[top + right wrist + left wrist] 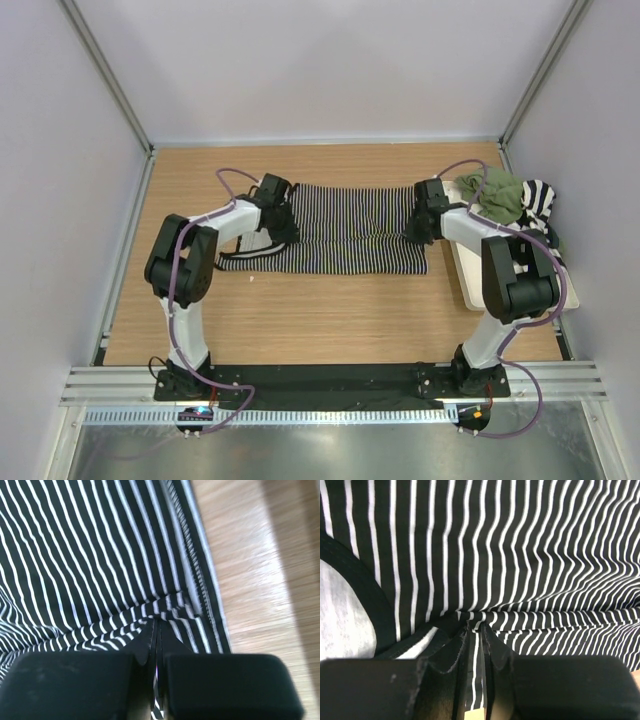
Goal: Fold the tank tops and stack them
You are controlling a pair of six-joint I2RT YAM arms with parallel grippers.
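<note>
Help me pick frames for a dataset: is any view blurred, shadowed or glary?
Top view: sharp, evenly lit, no glare. Left wrist view: the striped top is crisp, with no glare. Right wrist view: the softest, with stripes and table smeared and a shadow band down the right side.

Black-and-white pinstriped top (350,235), olive top (500,196) apparently plain.

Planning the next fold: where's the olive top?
The olive top is bunched far right in the top view, on the cream tray beside the broad-striped top.

Pinstriped tank top (350,240) spread flat (wooden table (300,320)).
</note>
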